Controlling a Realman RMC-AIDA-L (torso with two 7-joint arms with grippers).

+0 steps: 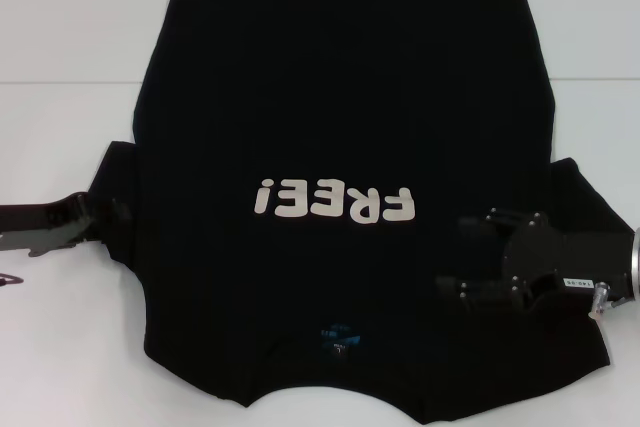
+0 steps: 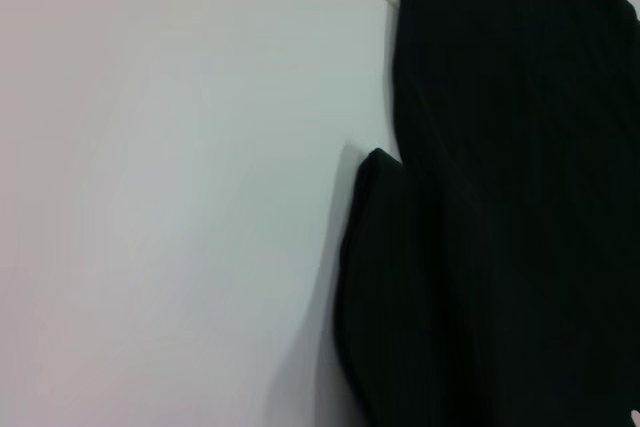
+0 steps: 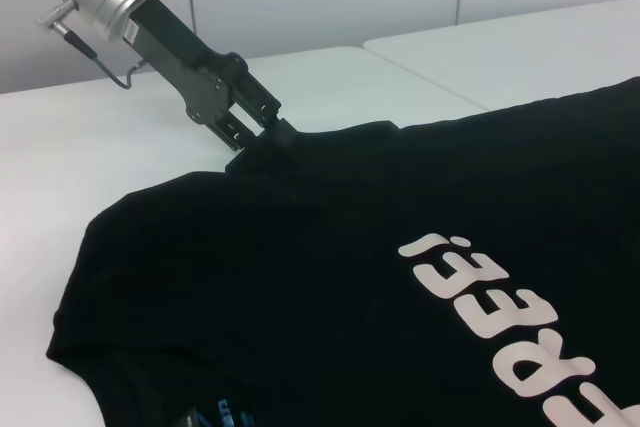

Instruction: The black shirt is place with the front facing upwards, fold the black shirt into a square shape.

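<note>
No fold yet: plain black cloth T-shirt (image 1: 340,107) lies flat; left gripper (image 1: 85,217) closing on left sleeve, right gripper (image 1: 462,252) spread above right side.

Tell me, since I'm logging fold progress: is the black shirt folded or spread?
Mostly spread: the black shirt lies flat, "FREE!" print facing up. Only its sleeve at the left gripper looks tucked.

The black shirt (image 1: 340,107) is plain black, with white block letters "FREE!" (image 1: 333,201) across its front and a small blue neck label (image 1: 342,337) at its near edge. It lies on a white table (image 1: 60,17). Both grippers, left (image 1: 95,215) and right (image 1: 465,252), are black.
</note>
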